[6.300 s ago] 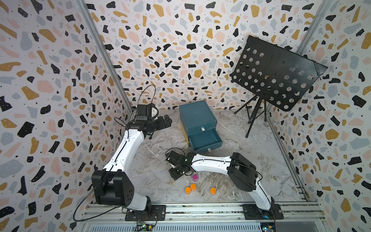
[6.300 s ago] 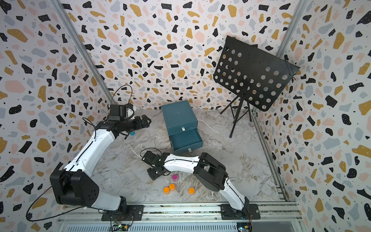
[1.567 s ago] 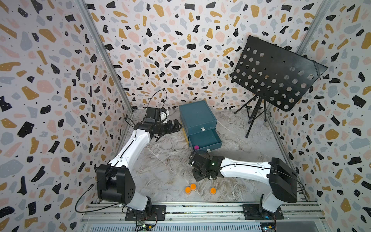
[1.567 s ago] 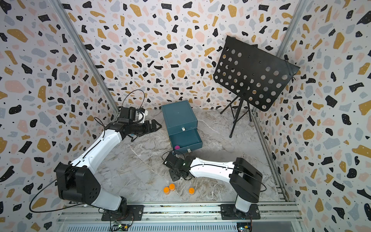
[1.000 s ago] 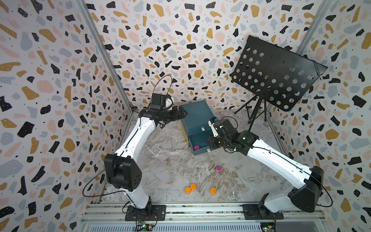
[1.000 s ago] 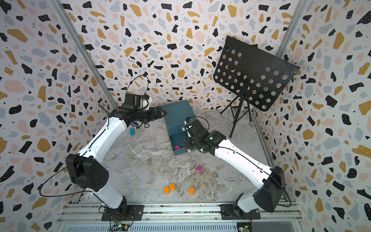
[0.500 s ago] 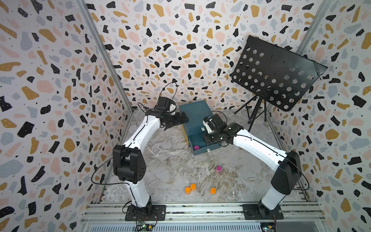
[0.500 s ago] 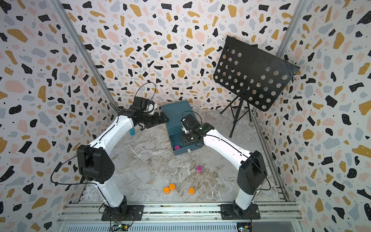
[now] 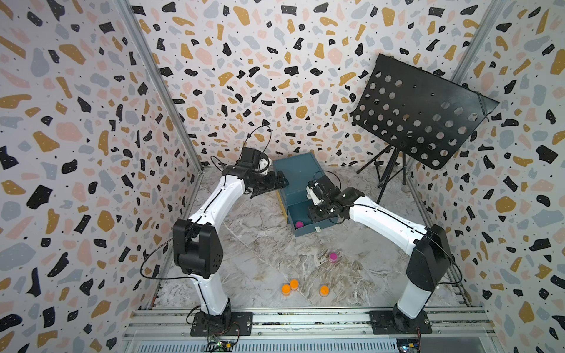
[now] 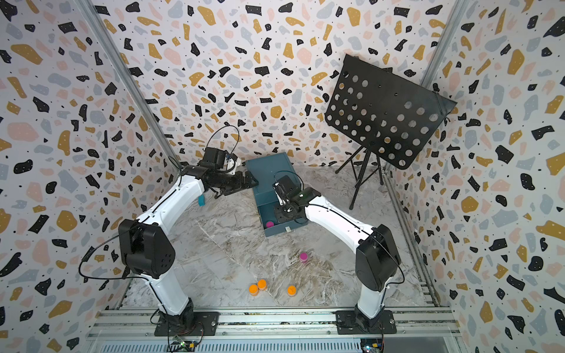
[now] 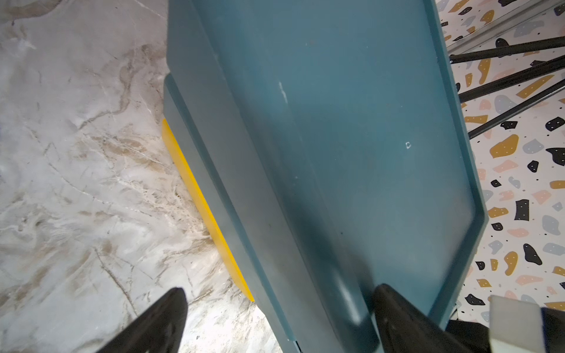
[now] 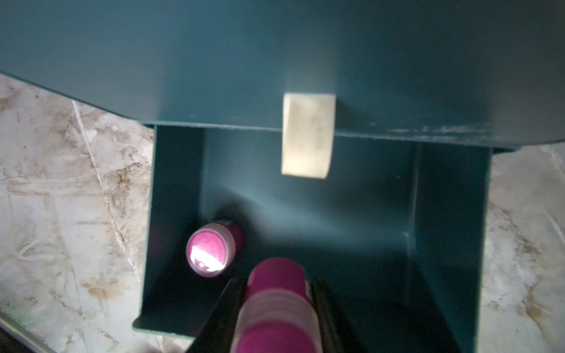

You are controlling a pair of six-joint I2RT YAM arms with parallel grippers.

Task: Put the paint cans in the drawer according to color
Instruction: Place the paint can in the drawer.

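The teal drawer (image 9: 298, 174) box stands at the back with its bottom drawer (image 9: 312, 229) pulled out. One magenta paint can (image 12: 211, 249) stands inside it near a corner. My right gripper (image 12: 275, 284) hangs over that open drawer, shut on a second magenta paint can (image 12: 275, 308). A third magenta can (image 9: 333, 257) and three orange cans (image 9: 294, 284) stand on the floor nearer the front. My left gripper (image 11: 279, 292) is open and straddles the box's upper side edge, one finger over the top and one out over the floor.
A black perforated music stand (image 9: 422, 113) on a tripod stands at the back right. A small cyan block (image 10: 201, 200) lies by the left arm. A white pull tab (image 12: 307, 134) juts from the shut drawer above the open one. Patterned walls close three sides.
My right gripper has carried a magenta can from the floor up to the open drawer and dipped lower over it. My left gripper has swung right to the box's side edge.
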